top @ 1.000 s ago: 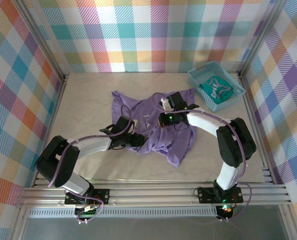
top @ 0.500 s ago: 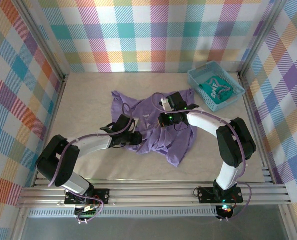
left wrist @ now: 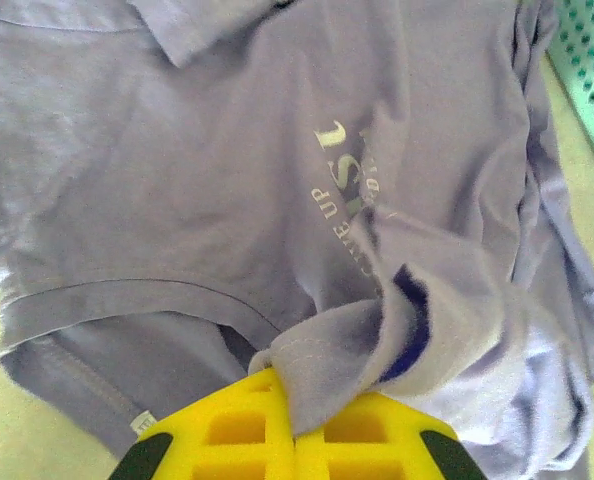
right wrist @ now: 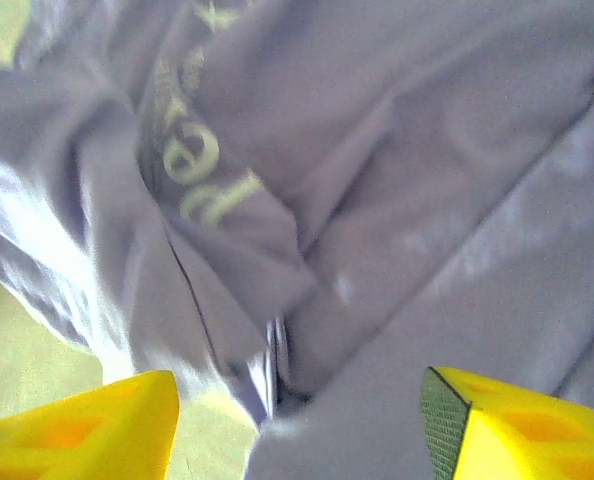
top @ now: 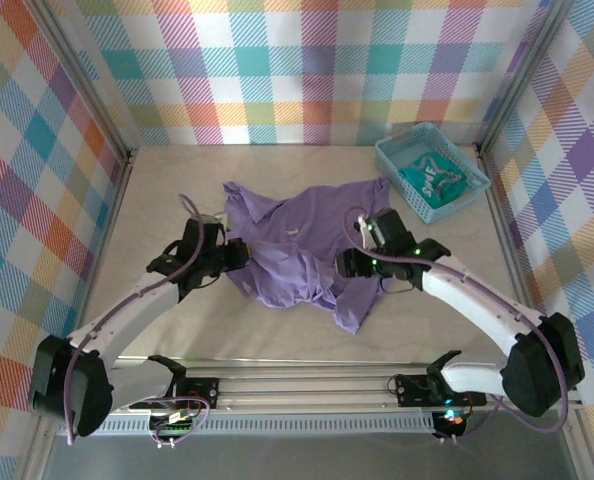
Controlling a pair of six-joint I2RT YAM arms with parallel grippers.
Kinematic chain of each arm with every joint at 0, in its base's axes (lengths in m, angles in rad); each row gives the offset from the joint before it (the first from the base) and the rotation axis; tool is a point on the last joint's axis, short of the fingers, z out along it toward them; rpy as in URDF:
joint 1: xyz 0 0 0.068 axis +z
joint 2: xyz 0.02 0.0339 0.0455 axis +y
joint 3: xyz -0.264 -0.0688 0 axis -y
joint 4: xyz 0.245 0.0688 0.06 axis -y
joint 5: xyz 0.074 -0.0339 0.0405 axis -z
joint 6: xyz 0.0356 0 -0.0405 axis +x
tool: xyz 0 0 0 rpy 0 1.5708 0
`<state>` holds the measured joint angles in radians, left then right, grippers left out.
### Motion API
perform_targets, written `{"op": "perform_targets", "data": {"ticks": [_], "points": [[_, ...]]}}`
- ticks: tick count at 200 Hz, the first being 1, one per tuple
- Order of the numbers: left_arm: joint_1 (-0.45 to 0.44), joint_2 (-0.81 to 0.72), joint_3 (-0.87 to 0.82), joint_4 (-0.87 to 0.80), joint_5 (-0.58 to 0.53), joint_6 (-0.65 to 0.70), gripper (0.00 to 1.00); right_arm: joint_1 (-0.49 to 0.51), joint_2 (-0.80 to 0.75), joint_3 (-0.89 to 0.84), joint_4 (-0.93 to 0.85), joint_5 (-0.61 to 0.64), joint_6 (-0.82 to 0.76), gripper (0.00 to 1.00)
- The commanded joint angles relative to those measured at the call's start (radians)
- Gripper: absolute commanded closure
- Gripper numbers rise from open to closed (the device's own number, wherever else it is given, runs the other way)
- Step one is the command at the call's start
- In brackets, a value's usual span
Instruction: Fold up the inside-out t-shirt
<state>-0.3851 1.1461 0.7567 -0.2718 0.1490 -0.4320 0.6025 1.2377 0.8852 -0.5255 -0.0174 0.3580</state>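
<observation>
Counter: pale, stone-patterned counter [top: 157, 200], boxed in by pastel plaid walls; your arms reach in from the near edge.
Shirt: inside-out t-shirt [top: 297, 245] lies rumpled mid-counter, partly spread, with its near right corner bunched. No fold made yet.
Left: your left claw [left wrist: 295, 440] is clamped on a doubled bit of hem at the shirt's left side. Likely why: you hold an edge so the cloth can be drawn out flat.
Right: your right claw [right wrist: 297, 420] has its jaws standing apart over creased cloth on the shirt's right side, nothing pinched. Probably poised for a hold opposite the left.
Basket: teal basket [top: 401, 186] sits in the far right corner, just beside a sleeve, holding a teal garment [top: 432, 175] with white markings.
Writing: pale print [left wrist: 349, 190] on the shirt; "UP" reads, the rest is broken by folds. Blurred letters [right wrist: 202, 170] in the right wrist view make no word. The white tag [left wrist: 142, 425] at the hem is too small to read.
</observation>
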Motion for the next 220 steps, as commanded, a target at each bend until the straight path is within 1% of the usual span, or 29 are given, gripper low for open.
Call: {"op": "perform_targets", "data": {"ticks": [1, 27, 38, 42, 48, 56, 64, 70, 78, 92, 110, 131, 136, 148, 154, 165, 178, 185, 204, 220], "points": [[0.049, -0.045, 0.011, -0.079, 0.035, -0.055, 1.00, 0.057, 0.043, -0.090, -0.020, 0.017, 0.146, 0.33], [0.085, -0.076, 0.052, -0.140, 0.026, -0.042, 1.00, 0.107, 0.181, -0.090, 0.088, 0.011, 0.199, 0.34], [0.099, -0.090, 0.067, -0.160, 0.022, -0.039, 1.00, 0.124, 0.240, -0.090, 0.123, 0.017, 0.205, 0.39], [0.105, -0.096, 0.071, -0.167, 0.021, -0.039, 1.00, 0.125, 0.256, -0.087, 0.126, 0.017, 0.204, 0.44], [0.115, -0.104, 0.079, -0.176, 0.021, -0.040, 1.00, 0.124, 0.271, -0.081, 0.120, 0.035, 0.194, 0.54], [0.129, -0.116, 0.089, -0.188, 0.021, -0.045, 1.00, 0.123, 0.267, -0.066, 0.092, 0.088, 0.171, 0.69], [0.151, -0.129, 0.101, -0.194, 0.024, -0.060, 1.00, 0.122, 0.235, -0.048, 0.053, 0.156, 0.137, 0.80], [0.172, -0.141, 0.110, -0.196, 0.034, -0.072, 1.00, 0.115, 0.196, -0.033, 0.024, 0.201, 0.108, 0.85], [0.207, -0.159, 0.122, -0.194, 0.054, -0.098, 1.00, 0.093, 0.136, -0.009, -0.003, 0.230, 0.066, 0.92], [0.291, -0.185, 0.152, -0.181, 0.110, -0.152, 1.00, 0.019, 0.034, 0.034, -0.019, 0.200, 0.003, 1.00], [0.424, -0.188, 0.209, -0.165, 0.232, -0.230, 1.00, -0.076, -0.066, 0.089, 0.010, 0.098, -0.070, 1.00], [0.598, -0.162, 0.296, -0.158, 0.382, -0.305, 1.00, -0.140, -0.090, 0.178, 0.013, -0.018, -0.112, 1.00], [0.628, -0.156, 0.316, -0.161, 0.416, -0.320, 1.00, -0.147, -0.090, 0.198, 0.007, -0.037, -0.118, 1.00], [0.735, -0.147, 0.363, -0.161, 0.467, -0.337, 1.00, -0.160, -0.094, 0.234, 0.001, -0.068, -0.126, 1.00], [0.765, -0.139, 0.391, -0.185, 0.461, -0.327, 1.00, -0.169, -0.099, 0.245, 0.002, -0.083, -0.130, 1.00], [0.783, -0.125, 0.417, -0.212, 0.438, -0.307, 1.00, -0.179, -0.101, 0.257, -0.001, -0.112, -0.130, 1.00], [0.801, -0.123, 0.387, -0.161, 0.437, -0.334, 1.00, -0.181, -0.085, 0.260, -0.013, -0.135, -0.130, 1.00], [0.804, -0.119, 0.377, -0.147, 0.425, -0.326, 1.00, -0.181, -0.071, 0.251, -0.019, -0.141, -0.126, 0.99], [0.800, -0.092, 0.369, -0.167, 0.409, -0.268, 1.00, -0.181, 0.004, 0.219, -0.030, -0.079, -0.112, 0.98], [0.778, -0.081, 0.341, -0.181, 0.407, -0.226, 1.00, -0.183, 0.091, 0.193, -0.007, -0.004, -0.098, 0.98]]}}
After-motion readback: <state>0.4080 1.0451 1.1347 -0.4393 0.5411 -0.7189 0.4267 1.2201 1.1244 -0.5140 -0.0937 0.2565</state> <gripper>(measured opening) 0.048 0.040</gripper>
